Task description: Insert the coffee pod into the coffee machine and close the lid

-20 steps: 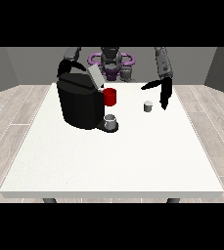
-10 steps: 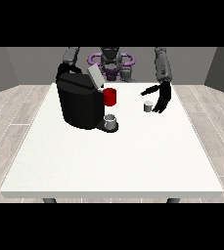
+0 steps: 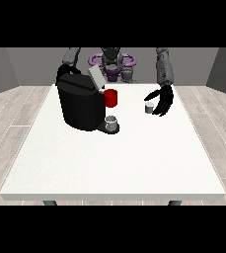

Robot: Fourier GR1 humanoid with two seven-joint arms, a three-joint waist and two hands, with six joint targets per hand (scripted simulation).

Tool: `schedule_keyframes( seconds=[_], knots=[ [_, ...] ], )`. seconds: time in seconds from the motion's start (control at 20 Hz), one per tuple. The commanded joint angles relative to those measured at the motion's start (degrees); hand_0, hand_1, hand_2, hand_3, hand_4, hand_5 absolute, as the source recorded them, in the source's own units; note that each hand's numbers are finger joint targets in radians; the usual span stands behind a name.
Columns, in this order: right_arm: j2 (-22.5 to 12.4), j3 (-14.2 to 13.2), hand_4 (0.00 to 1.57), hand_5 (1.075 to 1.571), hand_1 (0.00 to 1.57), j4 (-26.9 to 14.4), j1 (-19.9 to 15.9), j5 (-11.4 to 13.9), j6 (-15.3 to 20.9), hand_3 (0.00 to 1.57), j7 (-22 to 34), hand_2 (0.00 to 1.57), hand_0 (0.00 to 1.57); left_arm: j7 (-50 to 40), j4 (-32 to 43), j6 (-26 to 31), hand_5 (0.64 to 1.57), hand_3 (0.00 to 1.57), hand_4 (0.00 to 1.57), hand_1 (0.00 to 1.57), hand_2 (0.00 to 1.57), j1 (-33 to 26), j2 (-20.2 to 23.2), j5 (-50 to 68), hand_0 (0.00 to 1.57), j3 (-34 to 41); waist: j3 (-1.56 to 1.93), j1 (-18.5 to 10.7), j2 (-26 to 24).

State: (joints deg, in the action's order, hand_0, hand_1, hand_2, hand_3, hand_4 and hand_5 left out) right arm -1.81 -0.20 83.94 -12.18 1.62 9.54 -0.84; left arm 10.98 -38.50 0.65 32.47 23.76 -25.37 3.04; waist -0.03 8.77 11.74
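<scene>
White table (image 3: 114, 163) carries all items; everything sits in its far half, toward the robot.

Coffee machine (image 3: 80, 104): black, bulky body, standing near the table's far left corner. Its lid (image 3: 95, 78) is grey and raised, tilted up and back over the top of the body. A red part (image 3: 111, 98) projects from the machine's front right side, under the lid. Below it, on the machine's low base, stands a small grey cup (image 3: 112, 122).

Coffee pod (image 3: 149, 108): small, pale grey, upright on the table, well apart from the machine, toward the far right edge. Not in the machine.

Hand at the view's right (image 3: 163, 101): black, just beside the pod on the pod's right. Fingers spread and loosely curved toward the pod, holding nothing. Cannot tell whether a fingertip touches the pod. Its grey forearm comes down from above.

Hand at the view's left: partly hidden behind the machine; part of the black hand and the grey arm (image 3: 72, 57) show above the machine's top. Finger state cannot be told.
</scene>
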Motion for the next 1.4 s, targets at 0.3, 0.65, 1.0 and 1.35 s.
schedule_keyframes(
  seconds=[0.3, 0.65, 1.0, 1.35],
  knots=[
    [0.19, -1.30, 0.53, 1.571, 0.00, -0.79, -2.46, 0.41, 1.24, 0.00, -0.45, 0.00, 0.00, 5.37, 5.51, -7.48, 1.571, 0.74, 0.39, 0.82, 0.97, 3.26, -1.07, -3.89, 0.82, 1.03, 0.01, -0.59, 2.19],
    [-0.81, 0.01, 0.49, 1.571, 0.00, 4.59, 0.77, -2.02, -2.24, 0.00, 2.24, 0.00, 0.00, 8.11, 9.66, -11.36, 1.571, 0.79, 0.32, 0.97, 1.05, 1.57, 2.42, -8.44, 0.97, 0.05, -0.01, 2.62, 2.02],
    [-0.66, -1.75, 0.43, 1.571, 0.00, -1.86, 0.50, -2.28, -1.54, 0.00, -0.77, 0.00, 0.00, 8.07, 7.24, -5.76, 1.571, 1.42, 0.56, 1.42, 1.46, 6.89, 0.69, -8.34, 1.42, -0.64, 0.02, 0.40, -0.91],
    [1.72, -1.37, 0.43, 1.571, 0.00, -5.31, 1.54, -2.17, 0.29, 0.00, 0.03, 0.00, 0.00, 7.01, 4.03, 1.74, 1.571, 1.35, 0.58, 1.32, 1.38, 11.43, 1.52, -7.95, 1.32, -1.21, 0.02, -0.12, -5.66]
  ],
)
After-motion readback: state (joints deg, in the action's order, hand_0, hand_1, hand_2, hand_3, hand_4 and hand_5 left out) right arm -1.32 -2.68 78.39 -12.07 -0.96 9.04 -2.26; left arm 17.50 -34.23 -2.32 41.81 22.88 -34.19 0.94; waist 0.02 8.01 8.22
